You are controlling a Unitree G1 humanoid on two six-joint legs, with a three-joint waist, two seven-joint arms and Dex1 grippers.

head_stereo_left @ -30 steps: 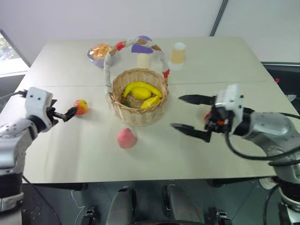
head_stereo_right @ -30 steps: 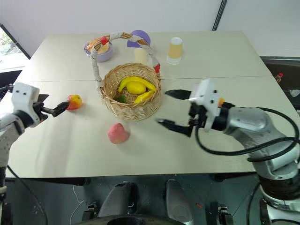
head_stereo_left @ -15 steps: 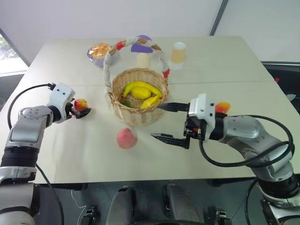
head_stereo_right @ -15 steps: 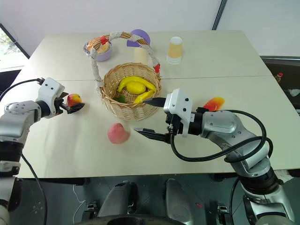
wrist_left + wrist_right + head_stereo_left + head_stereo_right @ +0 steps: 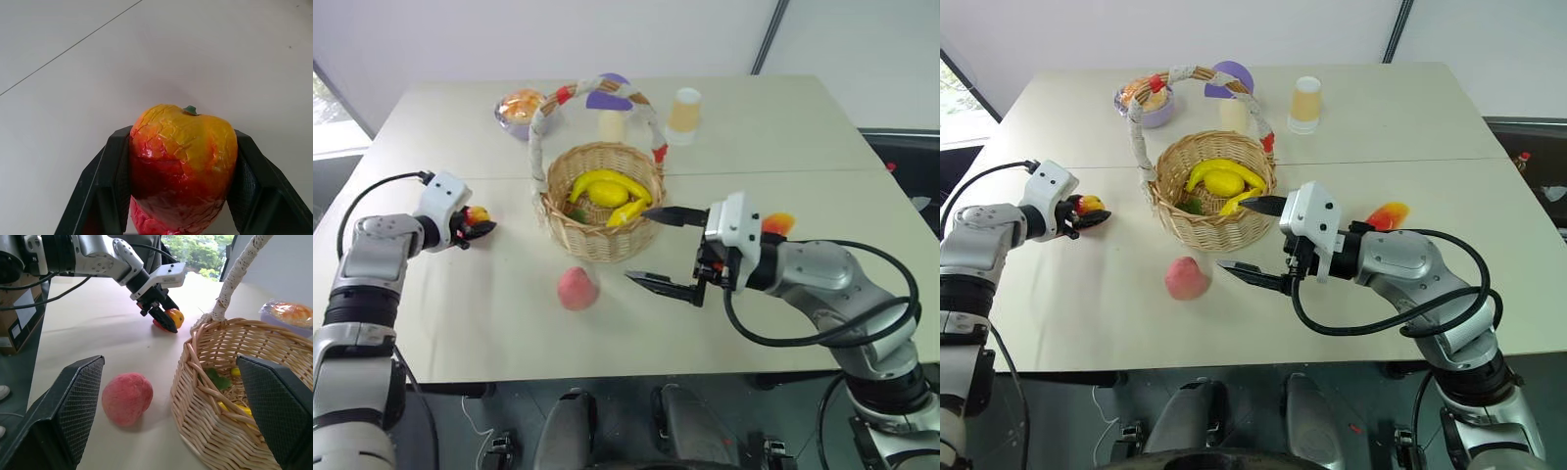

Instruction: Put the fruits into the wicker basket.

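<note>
On the table [image 5: 460, 323] the wicker basket [image 5: 603, 201], with yellow bananas inside, stands between the grippers, a purple bowl [image 5: 520, 110], a mushroom toy [image 5: 610, 110] and an orange cup [image 5: 684, 116] behind it, the pink peach [image 5: 577, 288] in front and the mango [image 5: 779, 223] behind the right arm. The left gripper [image 5: 178, 196] is clamped on the small red-yellow fruit [image 5: 182, 169] left of the basket, whereas a second ago its fingers were spread just short of it. The right gripper [image 5: 664, 249] hangs wide and empty near the basket's front, having shifted toward the peach
</note>
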